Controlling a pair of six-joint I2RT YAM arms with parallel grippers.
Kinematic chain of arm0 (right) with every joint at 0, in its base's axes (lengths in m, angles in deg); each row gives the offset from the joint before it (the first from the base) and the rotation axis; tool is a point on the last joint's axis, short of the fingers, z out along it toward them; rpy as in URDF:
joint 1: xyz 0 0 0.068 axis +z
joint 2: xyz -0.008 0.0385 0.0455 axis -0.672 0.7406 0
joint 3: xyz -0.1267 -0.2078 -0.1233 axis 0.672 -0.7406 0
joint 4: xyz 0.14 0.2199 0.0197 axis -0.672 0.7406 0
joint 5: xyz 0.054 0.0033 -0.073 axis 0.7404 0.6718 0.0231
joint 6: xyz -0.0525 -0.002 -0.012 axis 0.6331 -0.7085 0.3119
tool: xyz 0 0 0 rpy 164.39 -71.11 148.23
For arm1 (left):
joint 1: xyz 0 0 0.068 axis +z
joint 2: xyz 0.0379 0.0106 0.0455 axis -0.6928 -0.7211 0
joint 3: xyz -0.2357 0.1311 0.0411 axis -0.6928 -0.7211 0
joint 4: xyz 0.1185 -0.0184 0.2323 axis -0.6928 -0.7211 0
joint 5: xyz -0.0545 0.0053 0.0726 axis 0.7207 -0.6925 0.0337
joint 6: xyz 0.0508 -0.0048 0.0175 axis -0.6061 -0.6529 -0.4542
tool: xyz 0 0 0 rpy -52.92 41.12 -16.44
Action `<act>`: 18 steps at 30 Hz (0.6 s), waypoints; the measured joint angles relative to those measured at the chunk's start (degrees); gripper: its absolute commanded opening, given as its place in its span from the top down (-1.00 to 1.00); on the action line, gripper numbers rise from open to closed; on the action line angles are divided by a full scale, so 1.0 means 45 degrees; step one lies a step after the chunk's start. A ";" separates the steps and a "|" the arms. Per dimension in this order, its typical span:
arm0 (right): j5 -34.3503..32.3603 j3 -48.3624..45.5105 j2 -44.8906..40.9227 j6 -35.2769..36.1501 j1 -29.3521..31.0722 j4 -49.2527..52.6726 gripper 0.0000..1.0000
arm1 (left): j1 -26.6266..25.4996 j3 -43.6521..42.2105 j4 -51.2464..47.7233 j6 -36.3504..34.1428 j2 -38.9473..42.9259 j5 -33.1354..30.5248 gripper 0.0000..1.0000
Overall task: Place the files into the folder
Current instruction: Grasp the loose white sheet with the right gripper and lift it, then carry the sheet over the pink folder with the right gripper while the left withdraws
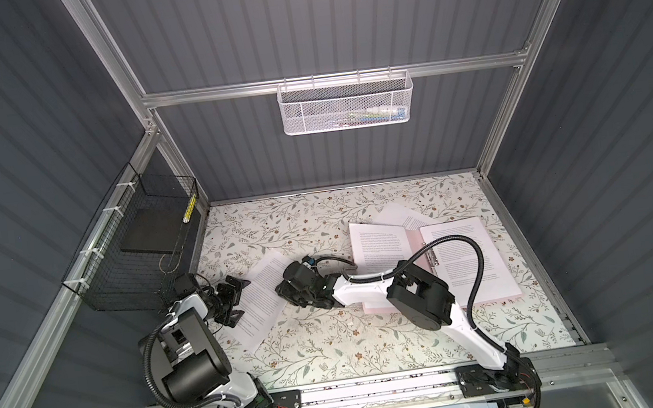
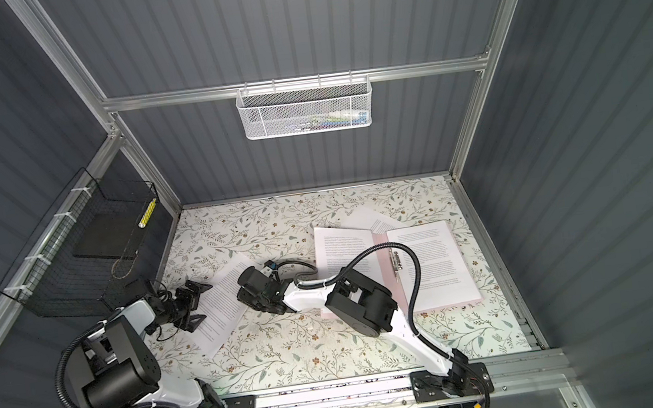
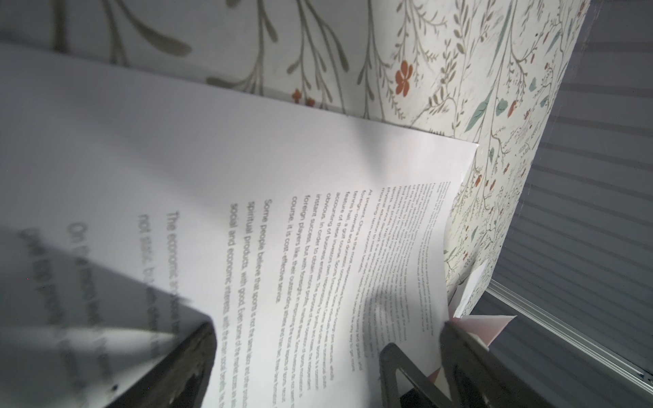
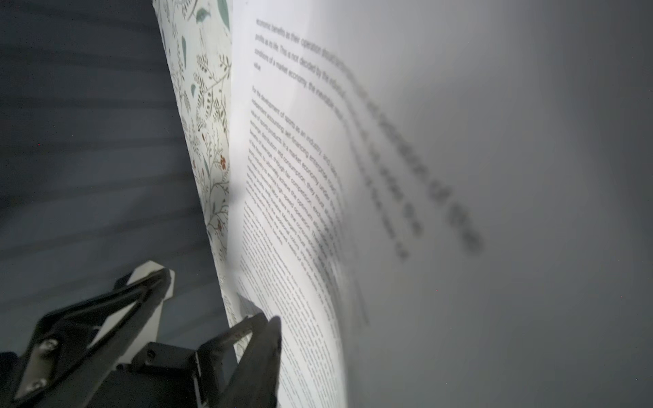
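One printed sheet of the files [image 1: 265, 304] lies askew on the floral table, left of centre. My left gripper [image 1: 246, 300] is open at its left edge, fingers [image 3: 406, 364] spread over the text. My right gripper [image 1: 280, 294] is at the sheet's right edge. In the right wrist view one finger [image 4: 258, 339] presses on the sheet [image 4: 282, 212], which curls up there and hides the other finger. The pale pink folder [image 1: 416, 241] lies open at the right, metal clip [image 1: 433, 257] on its spine. Printed sheets lie on its left half [image 1: 377, 245] and its right half [image 1: 469, 255].
Another sheet [image 1: 399, 213] pokes out behind the folder. A black wire basket [image 1: 116, 279] holding a dark slab [image 1: 150, 229] hangs on the left wall. A white mesh basket [image 1: 347, 104] hangs on the back wall. Metal rails border the table [image 1: 331, 338].
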 measured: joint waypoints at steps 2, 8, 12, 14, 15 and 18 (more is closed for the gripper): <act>-0.0131 0.0005 0.0000 -0.0097 0.0087 -0.0049 0.76 | 0.0000 0.0005 0.0019 0.0000 -0.0029 0.0083 -0.99; -0.0529 0.0039 0.0000 0.0068 0.0248 0.0039 1.00 | 0.0000 0.0151 0.0000 0.0044 -0.0029 0.0437 -0.99; -0.0627 0.0219 -0.0219 0.0991 0.0248 0.0389 1.00 | -0.0034 0.0238 -0.0408 0.0112 0.0044 0.0627 -0.99; -0.0617 0.0209 -0.0685 0.1768 0.0257 0.0685 1.00 | -0.0199 0.0219 -0.0763 0.0267 0.0233 0.0631 -1.00; -0.0617 0.0180 -0.1030 0.2239 0.0257 0.0811 1.00 | -0.0350 0.0214 -0.0928 0.0345 0.0423 0.0646 -1.00; -0.0617 -0.0107 -0.2550 0.3852 0.0257 0.1175 1.00 | -0.0899 0.0209 -0.1273 0.0554 0.1535 0.0704 -0.99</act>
